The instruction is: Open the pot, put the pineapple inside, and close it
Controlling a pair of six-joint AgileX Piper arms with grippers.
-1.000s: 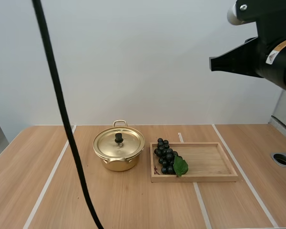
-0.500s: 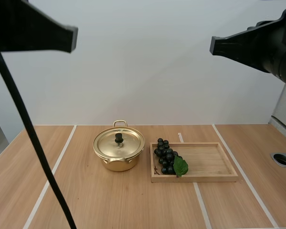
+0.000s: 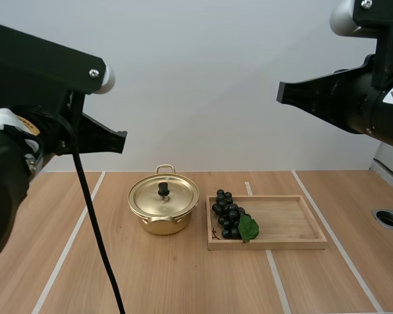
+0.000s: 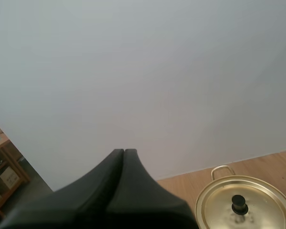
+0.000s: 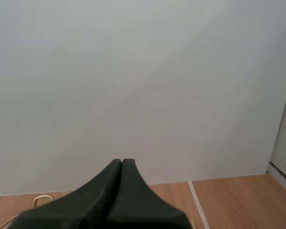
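Observation:
A gold pot [image 3: 163, 208] with its lid on and a black knob [image 3: 163, 189] stands mid-table. Right of it, a bunch of dark grapes [image 3: 228, 214] with a green leaf lies at the left end of a wooden tray [image 3: 288, 226]. No pineapple is visible. My left gripper [image 3: 121, 141] hangs high above the table's left side, shut, its fingers one dark wedge [image 4: 124, 153] with the pot [image 4: 243, 205] below. My right gripper [image 3: 281, 93] is high at the right, shut too, its wedge [image 5: 121, 163] against the wall.
White lines [image 3: 69, 245] cross the wooden table. A round hole [image 3: 388, 218] sits near the right edge. The pot's handle [image 5: 43, 200] peeks beside my right fingers.
My left arm has come into the high view and dropped lower at the left. My right arm has shifted slightly lower and leftward. Pot, grapes and tray have not moved.

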